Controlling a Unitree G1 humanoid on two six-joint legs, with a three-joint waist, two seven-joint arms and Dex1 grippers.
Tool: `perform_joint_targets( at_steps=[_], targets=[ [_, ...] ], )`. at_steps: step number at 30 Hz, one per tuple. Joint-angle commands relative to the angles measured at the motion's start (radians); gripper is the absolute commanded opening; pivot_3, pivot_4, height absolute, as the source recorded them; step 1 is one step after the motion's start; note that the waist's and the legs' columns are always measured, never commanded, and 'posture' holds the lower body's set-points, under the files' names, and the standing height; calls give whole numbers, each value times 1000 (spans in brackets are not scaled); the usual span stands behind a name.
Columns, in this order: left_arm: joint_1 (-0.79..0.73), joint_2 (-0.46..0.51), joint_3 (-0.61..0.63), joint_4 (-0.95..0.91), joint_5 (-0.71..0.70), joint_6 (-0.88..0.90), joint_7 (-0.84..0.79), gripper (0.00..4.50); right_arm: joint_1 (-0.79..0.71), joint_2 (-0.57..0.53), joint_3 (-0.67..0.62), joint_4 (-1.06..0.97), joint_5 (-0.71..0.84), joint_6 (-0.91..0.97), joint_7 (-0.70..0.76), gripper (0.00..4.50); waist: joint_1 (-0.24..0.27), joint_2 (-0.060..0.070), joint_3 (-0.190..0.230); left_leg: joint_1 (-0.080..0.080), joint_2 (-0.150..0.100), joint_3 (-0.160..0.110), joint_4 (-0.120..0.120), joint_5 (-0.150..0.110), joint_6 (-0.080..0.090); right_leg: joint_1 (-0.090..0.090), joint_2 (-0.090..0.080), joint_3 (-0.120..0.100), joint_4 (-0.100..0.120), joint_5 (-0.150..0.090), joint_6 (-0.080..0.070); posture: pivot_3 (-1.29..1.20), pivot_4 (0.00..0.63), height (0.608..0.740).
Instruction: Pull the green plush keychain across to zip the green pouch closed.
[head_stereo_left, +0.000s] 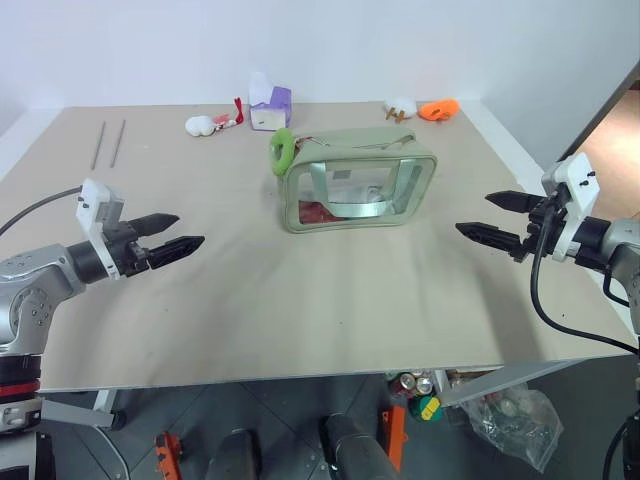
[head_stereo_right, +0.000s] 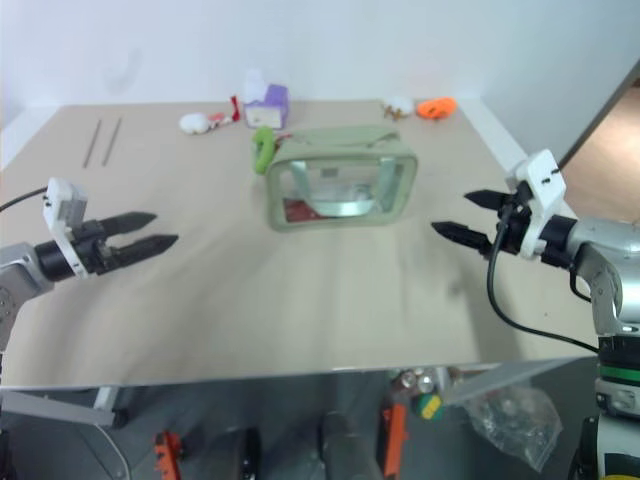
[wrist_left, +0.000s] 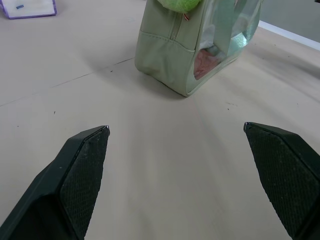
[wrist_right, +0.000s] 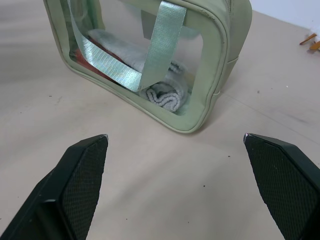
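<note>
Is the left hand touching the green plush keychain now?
Apart. In the left eye view the left hand hangs open over bare table, well short of the green plush keychain at the green pouch corner.

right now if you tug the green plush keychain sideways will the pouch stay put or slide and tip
The green pouch probably slides: it sits loose on the smooth table, neither end effector bracing it. It looks light, holding only a rolled cloth and a red item. Its soft fabric walls may buckle, and since the green plush keychain hangs at one top end, pulling could tilt it.

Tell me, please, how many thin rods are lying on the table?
2: the rods lie side by side near the table's far left corner.
</note>
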Motion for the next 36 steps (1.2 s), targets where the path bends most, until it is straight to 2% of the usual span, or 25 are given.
perform_joint_targets(
  at_steps=[1,17,24,29,32,36],
  targets=[
    [-27,-4,9,-6,-1,-10,1,4461,-14,-15,-14,-26,-11,-18,-2,4500,0,0,0,0,0,0,0,0,0,0,0,0,0,0,0,0,150,740],
    [-35,-40,15,-27,14,-26,21,4461,-107,19,64,19,-86,-106,-9,4500,-2,0,0,0,0,0,0,0,0,0,0,0,0,0,0,0,150,740],
    [-112,-47,-20,-41,-20,11,-17,4461,-407,83,228,223,-243,-292,53,4500,-16,0,0,0,0,-1,0,1,0,0,0,-1,0,1,0,0,150,740],
    [-215,-84,-30,-50,-66,46,-14,4461,-671,180,373,500,-380,-508,170,4500,-22,0,0,-1,-1,-2,0,1,0,0,0,-1,0,1,0,0,150,740],
    [-230,-95,-44,-84,-74,52,-10,4461,-755,231,417,639,-428,-615,217,4500,-22,0,0,-1,-1,-4,-3,0,0,0,0,-3,0,0,4,0,150,740],
    [-227,-107,-53,-126,-81,68,9,4461,-839,300,465,827,-510,-754,210,4500,-21,0,0,-3,-1,-6,-3,-1,-1,-1,0,-4,0,-2,2,0,150,740]
  ],
)
